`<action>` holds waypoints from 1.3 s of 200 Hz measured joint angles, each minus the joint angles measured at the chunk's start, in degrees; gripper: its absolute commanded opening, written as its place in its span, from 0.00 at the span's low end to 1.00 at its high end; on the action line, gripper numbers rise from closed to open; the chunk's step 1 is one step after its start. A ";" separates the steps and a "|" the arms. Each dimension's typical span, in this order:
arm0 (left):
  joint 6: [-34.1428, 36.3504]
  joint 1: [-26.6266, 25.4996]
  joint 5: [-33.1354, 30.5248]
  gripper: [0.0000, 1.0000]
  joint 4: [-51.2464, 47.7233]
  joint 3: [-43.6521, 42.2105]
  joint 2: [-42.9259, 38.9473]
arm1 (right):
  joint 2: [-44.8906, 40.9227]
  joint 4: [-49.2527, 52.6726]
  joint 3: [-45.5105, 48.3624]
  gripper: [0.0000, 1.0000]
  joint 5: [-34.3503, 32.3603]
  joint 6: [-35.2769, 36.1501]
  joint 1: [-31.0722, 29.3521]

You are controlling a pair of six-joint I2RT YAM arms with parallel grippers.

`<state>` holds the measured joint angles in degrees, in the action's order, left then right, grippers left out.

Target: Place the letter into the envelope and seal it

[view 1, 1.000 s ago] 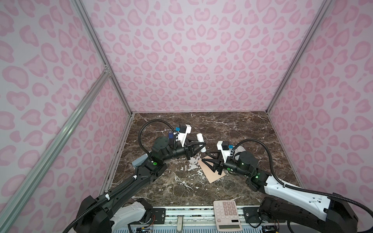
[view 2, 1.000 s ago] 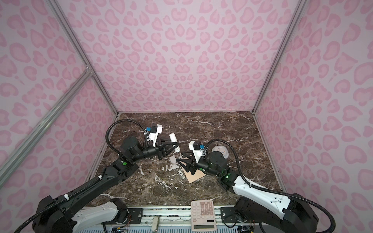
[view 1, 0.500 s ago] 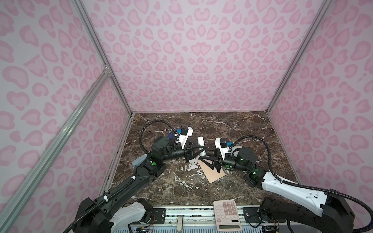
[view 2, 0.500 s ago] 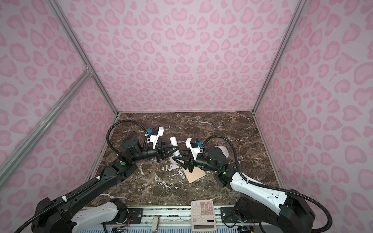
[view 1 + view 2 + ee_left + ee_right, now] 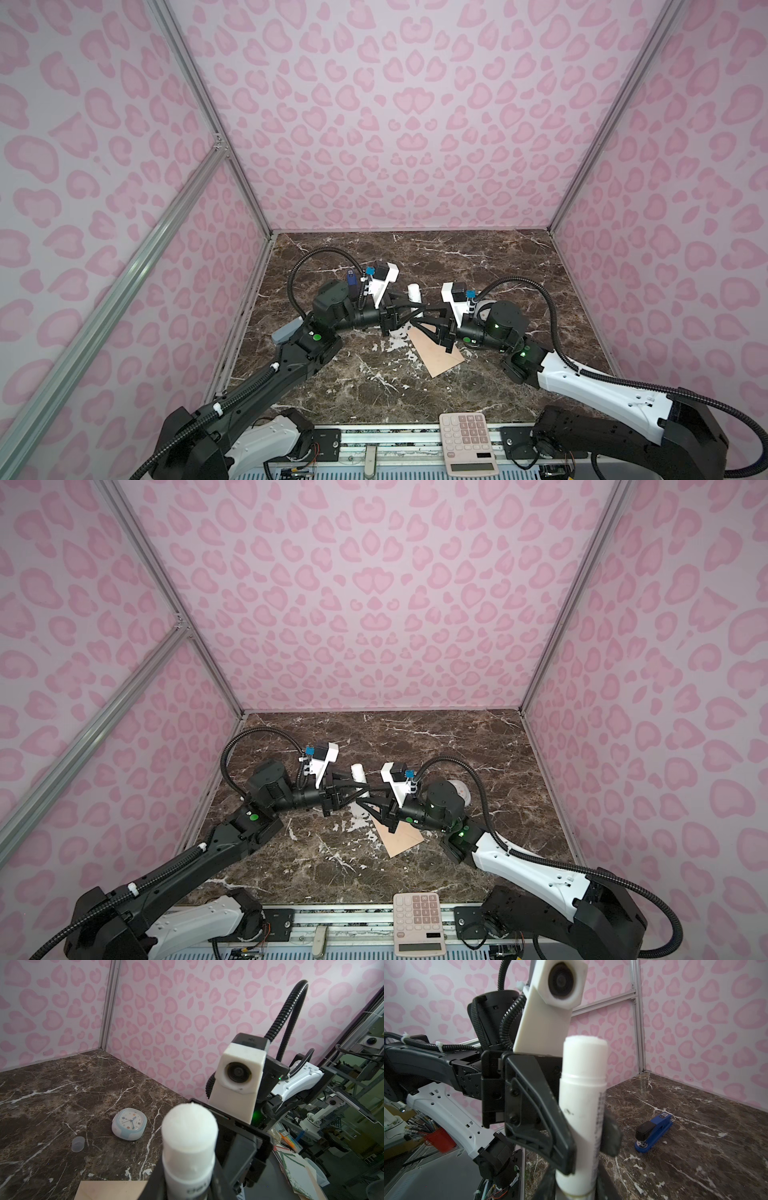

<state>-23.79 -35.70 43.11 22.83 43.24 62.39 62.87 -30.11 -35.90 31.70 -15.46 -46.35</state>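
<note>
Top views, centre frame: two grippers meet on one glue stick, just above the envelope.
From the left, the left gripper is clamped across the middle of that smooth white plastic tube. The chalky glue tip is bare and points straight up, and my read is it's steadying the barrel so the other arm can work the base. Just right of centre, the right gripper has its fingers flanking the tube's lower end, but the right wrist view crops them at its bottom edge: gripping or merely alongside, I cannot tell. Below both, the envelope lies flat and slanted on the veined marble table, a thin peach paper rectangle. The letter I can't spot on the table, so it's possibly inside already. Further right, half hidden behind the right arm, a rounded-square clock sits well clear.
</note>
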 measured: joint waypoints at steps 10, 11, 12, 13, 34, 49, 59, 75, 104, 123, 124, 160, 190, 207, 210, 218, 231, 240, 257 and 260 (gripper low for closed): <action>0.00 0.00 -0.02 0.04 -0.02 0.00 -0.07 | 0.07 0.02 -0.09 0.21 -0.02 -0.02 0.02; 0.00 0.00 -0.02 0.04 -0.02 0.00 -0.07 | 0.07 0.02 -0.11 0.21 -0.04 -0.02 0.00; 0.00 0.00 -0.02 0.04 -0.02 0.00 -0.09 | 0.07 0.04 -0.11 0.21 -0.04 -0.02 0.00; 0.00 0.00 -0.02 0.04 -0.02 0.00 -0.09 | 0.07 0.07 -0.11 0.21 -0.09 -0.02 0.00; 0.00 0.02 -0.15 0.04 -0.02 0.00 -0.39 | 0.11 0.42 -0.48 0.17 -0.20 0.11 -0.09; 0.00 0.02 -0.90 0.04 -0.17 0.00 -0.59 | 0.11 1.40 -0.98 0.16 -1.33 0.68 -0.57; -0.02 0.07 -1.31 0.04 -0.39 0.00 -0.76 | 0.11 2.51 -1.51 0.14 -2.32 1.22 -1.07; -0.09 0.07 -2.32 0.04 -0.48 0.00 -1.03 | 0.15 3.80 -2.32 0.13 -4.68 2.51 -1.99; -0.68 -0.07 -7.39 0.04 -2.29 0.00 -1.90 | 0.92 5.73 -3.69 0.12 -11.43 4.11 -4.07; -2.40 -0.26 -11.30 0.04 -2.99 -0.87 -3.04 | 1.20 6.25 -4.11 0.13 -19.43 5.20 -6.95; -2.56 -0.26 -11.56 0.04 -2.97 -0.98 -3.13 | 1.22 6.32 -4.13 0.12 -19.76 5.27 -7.08; -4.68 -1.03 -18.05 0.04 -1.29 -2.91 -4.15 | 4.61 9.03 -7.67 0.12 -36.50 8.92 -13.70; -4.59 -2.95 -24.83 0.04 -1.97 -1.99 -3.37 | 9.55 9.64 -11.45 0.12 -51.28 11.23 -18.29; -4.48 -4.00 -28.20 0.04 -2.21 -1.75 -3.04 | 12.24 9.16 -13.09 0.13 -59.01 12.24 -20.70; -4.48 -4.17 -28.74 0.04 -2.23 -1.75 -3.02 | 12.70 9.03 -13.33 0.13 -60.22 12.37 -21.05; -4.50 -4.55 -30.01 0.04 -2.32 -1.75 -2.91 | 14.03 8.83 -14.12 0.15 -63.80 12.92 -22.10; -4.66 -5.05 -31.63 0.04 -2.34 -1.75 -2.73 | 15.89 8.50 -15.23 0.16 -68.72 13.51 -23.52; -5.27 -5.27 -32.30 0.04 -2.29 -1.77 -2.69 | 16.87 8.31 -15.80 0.17 -71.54 13.75 -24.30; -6.21 -5.35 -32.79 0.04 -2.19 -1.99 -2.78 | 17.70 7.91 -16.13 0.22 -74.51 14.38 -25.22; -6.23 -5.40 -32.89 0.04 -2.21 -2.01 -2.82 | 17.70 7.93 -16.13 0.24 -74.66 14.47 -25.27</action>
<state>-30.02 -41.10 10.22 20.62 41.23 59.57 80.58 -22.17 -52.03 -42.96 -0.99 -71.61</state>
